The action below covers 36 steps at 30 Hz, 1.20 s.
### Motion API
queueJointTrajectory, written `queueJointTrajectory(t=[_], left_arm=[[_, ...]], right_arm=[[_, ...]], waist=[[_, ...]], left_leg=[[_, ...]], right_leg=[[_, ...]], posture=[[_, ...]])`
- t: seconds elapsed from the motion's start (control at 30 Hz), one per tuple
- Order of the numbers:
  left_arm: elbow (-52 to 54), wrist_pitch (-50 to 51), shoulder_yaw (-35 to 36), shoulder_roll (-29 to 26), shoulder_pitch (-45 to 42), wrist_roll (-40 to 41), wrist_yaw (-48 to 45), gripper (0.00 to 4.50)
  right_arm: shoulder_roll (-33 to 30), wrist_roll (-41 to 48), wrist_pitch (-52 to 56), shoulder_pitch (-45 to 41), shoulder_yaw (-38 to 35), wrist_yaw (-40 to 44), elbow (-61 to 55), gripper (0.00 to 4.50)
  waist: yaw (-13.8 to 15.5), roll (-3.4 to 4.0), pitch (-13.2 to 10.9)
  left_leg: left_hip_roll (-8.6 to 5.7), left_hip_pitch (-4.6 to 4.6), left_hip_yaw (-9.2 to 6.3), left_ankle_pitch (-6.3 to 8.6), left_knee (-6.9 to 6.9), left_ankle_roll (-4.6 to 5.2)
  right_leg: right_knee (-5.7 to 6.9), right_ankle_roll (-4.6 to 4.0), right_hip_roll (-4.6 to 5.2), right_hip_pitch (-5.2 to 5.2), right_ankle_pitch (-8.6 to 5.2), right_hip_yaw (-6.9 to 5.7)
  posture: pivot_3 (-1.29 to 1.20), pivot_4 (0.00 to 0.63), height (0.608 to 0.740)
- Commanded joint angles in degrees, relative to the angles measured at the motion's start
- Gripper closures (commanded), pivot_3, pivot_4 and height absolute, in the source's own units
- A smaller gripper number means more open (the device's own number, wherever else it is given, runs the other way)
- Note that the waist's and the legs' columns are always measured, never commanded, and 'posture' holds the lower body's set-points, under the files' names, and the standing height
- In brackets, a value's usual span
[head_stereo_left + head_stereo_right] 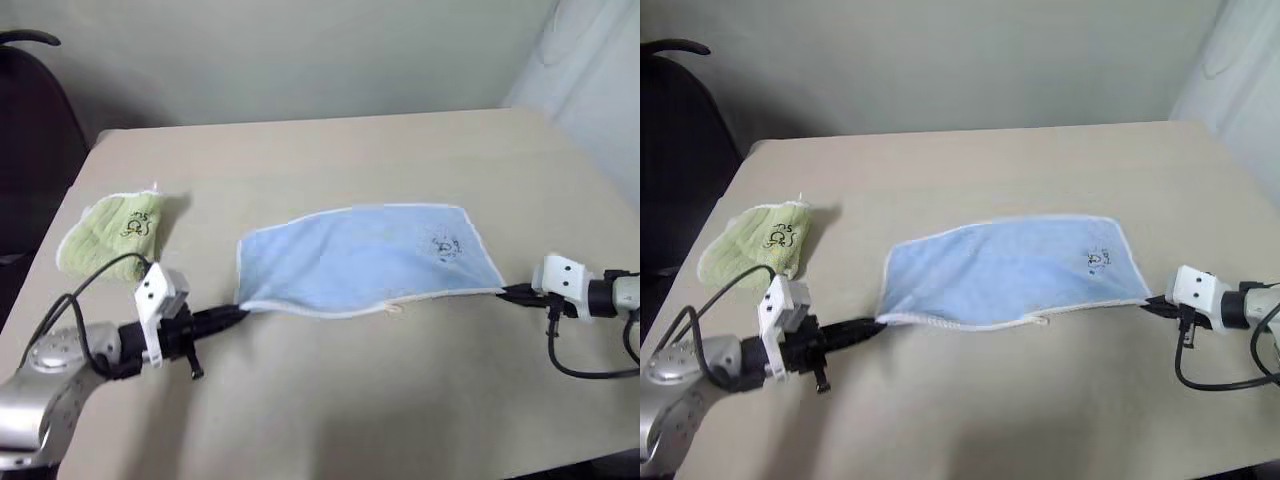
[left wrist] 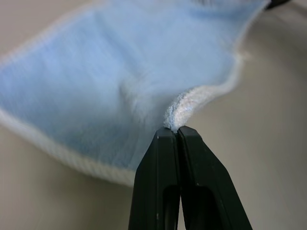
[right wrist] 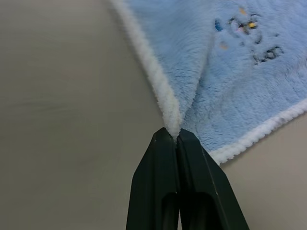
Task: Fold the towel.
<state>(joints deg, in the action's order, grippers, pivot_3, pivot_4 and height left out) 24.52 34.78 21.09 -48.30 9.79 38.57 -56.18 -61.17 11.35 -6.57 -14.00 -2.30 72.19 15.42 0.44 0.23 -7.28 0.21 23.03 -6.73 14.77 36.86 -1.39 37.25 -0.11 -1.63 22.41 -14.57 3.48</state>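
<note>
Left eye view shows the big tan tabletop (image 1: pixel 330 160) first. On it lies the towel (image 1: pixel 370 260), light blue with a white edge. It still looks spread out, with one layer.

The towel stretches from one tool to the other. Its long way runs straight across between them, so each tool has one end of it. The left tool (image 1: pixel 238 313) is at one near corner and points in at the towel. The right tool (image 1: pixel 508 292) is at the other near corner and points in too. Each arm is near its own end, and neither one is closer to the middle. The towel's middle sags a little and rests on the tabletop between the two tools.

I think the next fold has to bring one long edge over to the other, so both tools must carry their corners across the short way toward the far edge.

A green cloth (image 1: pixel 112 232) sits past the left tool, well apart from the towel.

Both tools are squeezed tight, black tips together. In the wrist views each one pinches the white edge of the towel.
</note>
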Motion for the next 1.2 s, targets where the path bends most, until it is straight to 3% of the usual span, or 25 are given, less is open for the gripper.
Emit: queueJointTrajectory(t=[0.03,0.13,0.2,0.3,0.5,0.57,0.67,1.0,1.1,1.2], left_arm=[[3.8,1.2,5.0,-0.3,3.0,3.1,-0.4,4.48],[3.7,1.7,6.3,-0.1,3.4,4.7,0.2,4.48],[2.0,2.0,6.6,0.2,1.4,5.6,1.3,4.48],[-1.9,1.6,5.3,0.8,-3.5,4.7,4.1,4.48],[-14.8,0.5,-0.1,4.0,-17.7,-0.6,10.9,4.48],[-18.5,-1.0,-2.6,4.4,-20.8,-3.6,11.3,4.48],[-23.1,-3.4,-5.9,4.9,-24.1,-7.3,11.0,4.48],[-30.6,-8.1,-11.8,6.9,-28.7,-14.3,10.0,4.48],[-31.0,-8.4,-11.8,7.5,-28.6,-14.8,10.1,4.50],[-31.2,-8.3,-10.9,7.8,-28.0,-14.9,10.6,3.42]], right_arm=[[-3.6,2.5,1.9,-0.7,-3.7,3.3,-1.5,4.50],[-3.7,1.8,1.6,-4.9,-2.3,5.1,0.8,4.50],[-2.8,0.2,0.6,-9.1,-0.8,5.5,3.4,4.50],[-0.6,-3.4,-2.7,-16.2,2.0,4.9,9.1,4.50],[7.7,-13.7,-10.8,-33.3,8.5,-2.1,26.3,4.50],[10.2,-18.1,-13.4,-38.2,11.2,-6.3,33.0,4.50],[13.6,-23.8,-16.7,-44.5,14.4,-13.2,42.0,4.50],[19.5,-34.0,-21.6,-51.2,20.0,-27.8,55.1,4.50],[19.7,-34.8,-22.7,-51.0,20.0,-29.9,55.9,3.94],[18.9,-36.3,-24.3,-50.7,20.8,-33.4,55.9,2.95]], waist=[[0.0,-0.03,0.0],[-0.3,-0.14,-0.1],[-0.4,-0.14,0.0],[-0.3,-0.12,0.0],[-0.3,0.01,0.0],[-0.3,0.02,0.0],[-0.3,0.02,0.0],[-0.2,0.02,0.0],[-0.2,0.02,0.0],[-0.2,0.02,0.0]], left_leg=[[0.01,-0.39,0.00,0.10,-0.01,0.15],[-0.05,-1.45,-0.01,0.08,0.02,0.19],[-0.13,-1.66,0.01,0.13,0.18,0.27],[-0.17,-1.57,0.06,0.22,0.26,0.41],[-0.13,-0.99,0.03,0.11,0.20,0.17],[-0.14,-0.74,0.03,-0.20,0.18,-0.37],[-0.14,-0.47,0.02,-0.21,0.14,-0.38],[-0.14,-0.01,-0.04,-0.26,0.19,-0.46],[-0.13,0.01,-0.03,-0.26,0.18,-0.47],[-0.12,0.03,-0.03,-0.26,0.18,-0.47]], right_leg=[[0.05,-0.06,0.00,-0.36,0.04,-0.01],[0.04,-0.75,-0.01,-1.40,-0.36,0.07],[0.03,-0.68,-0.02,-1.65,-0.42,0.21],[0.02,0.20,-0.01,-1.61,0.07,0.33],[0.17,0.19,-0.01,-0.86,0.07,0.28],[0.28,0.18,-0.01,-0.58,0.07,0.28],[0.38,0.15,-0.01,-0.26,0.08,0.30],[0.61,0.07,0.00,0.21,0.11,0.27],[0.61,0.06,0.00,0.26,0.10,0.27],[0.61,0.05,0.00,0.26,0.10,0.27]], posture=[[0.00,0.150,0.740],[0.00,0.150,0.740],[0.00,0.150,0.740],[0.00,0.150,0.740],[0.00,0.150,0.740],[0.00,0.150,0.740],[0.00,0.150,0.740],[0.00,0.150,0.740],[0.00,0.150,0.740],[0.00,0.150,0.740]])
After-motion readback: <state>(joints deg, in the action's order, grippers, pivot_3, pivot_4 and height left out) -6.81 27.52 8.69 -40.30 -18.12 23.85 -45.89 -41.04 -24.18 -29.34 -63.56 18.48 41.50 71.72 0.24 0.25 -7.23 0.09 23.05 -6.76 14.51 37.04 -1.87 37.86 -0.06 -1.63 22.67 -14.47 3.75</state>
